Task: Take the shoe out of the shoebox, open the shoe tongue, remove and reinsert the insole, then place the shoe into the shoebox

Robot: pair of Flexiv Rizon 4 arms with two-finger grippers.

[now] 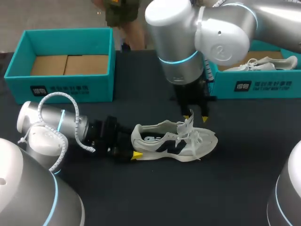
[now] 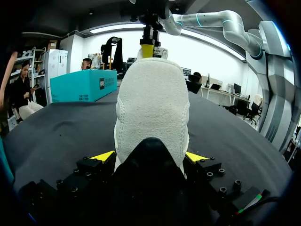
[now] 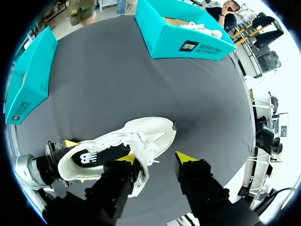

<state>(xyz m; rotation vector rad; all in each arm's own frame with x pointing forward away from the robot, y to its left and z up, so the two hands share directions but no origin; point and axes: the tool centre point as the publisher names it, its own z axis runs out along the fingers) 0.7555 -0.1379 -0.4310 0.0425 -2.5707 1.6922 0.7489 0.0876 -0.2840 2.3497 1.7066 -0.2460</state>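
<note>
Left end effector (image 2: 149,156) clamped on shoe (image 1: 174,141) heel, right end effector (image 3: 156,159) half open over laces (image 1: 192,134); looks like the tongue-opening step, next pinch the tongue (image 1: 181,127).

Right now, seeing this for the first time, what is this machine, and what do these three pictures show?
These are two robot arms at a dark table. One picture looks down from overhead; the other two come from a camera on each wrist. A white shoe lies on the table. The left arm has its jaws shut on the heel; the right arm hangs above the laces, jaws open. Behind stand an empty teal shoebox and a second shoebox holding another shoe.
</note>
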